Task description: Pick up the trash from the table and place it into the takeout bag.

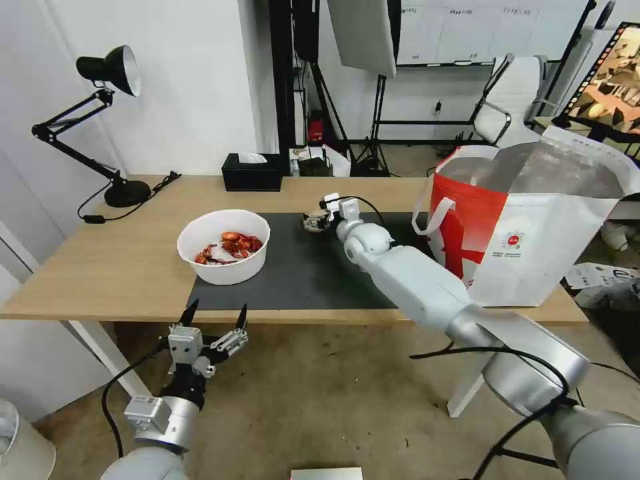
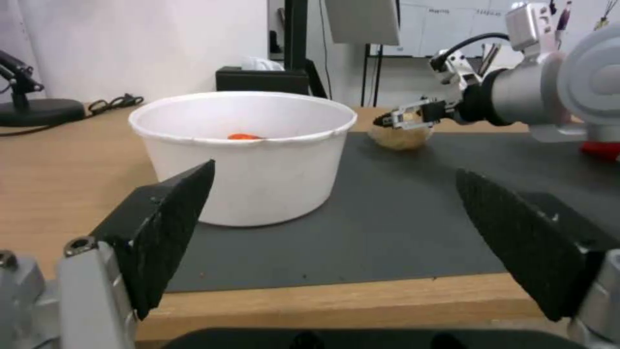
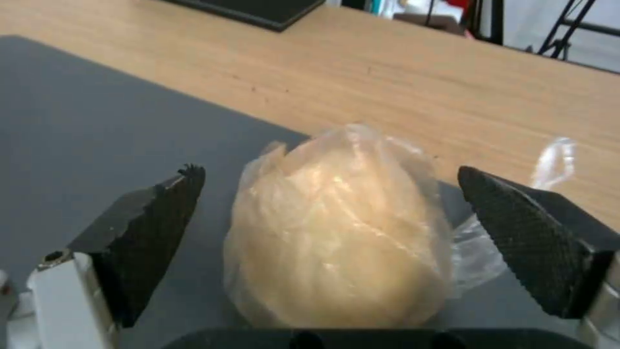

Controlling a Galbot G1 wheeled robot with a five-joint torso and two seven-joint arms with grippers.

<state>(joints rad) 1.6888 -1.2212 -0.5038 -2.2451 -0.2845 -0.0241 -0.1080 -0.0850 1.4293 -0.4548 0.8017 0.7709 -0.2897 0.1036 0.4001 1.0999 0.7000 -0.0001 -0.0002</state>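
On the dark mat (image 1: 300, 273) of the light-wood table (image 1: 120, 267), my right gripper (image 1: 319, 218) reaches to the beige knotted ball-like bag (image 1: 312, 223). In the right wrist view the bag (image 3: 336, 237) lies between the gripper's (image 3: 329, 170) open fingers (image 3: 152, 232), which stand apart from its sides. A white bowl of red shells (image 1: 223, 247) stands at the mat's left end. The red-and-white takeout bag (image 1: 527, 227) stands open at the table's right end. My left gripper (image 1: 215, 317) hangs open above the table's front edge, facing the bowl (image 2: 245, 150).
A black tissue box (image 1: 252, 172) sits at the table's far edge and a black desk lamp (image 1: 110, 127) with its cable at the far left. Bare wood lies left of the bowl. Stands and a chair fill the room behind.
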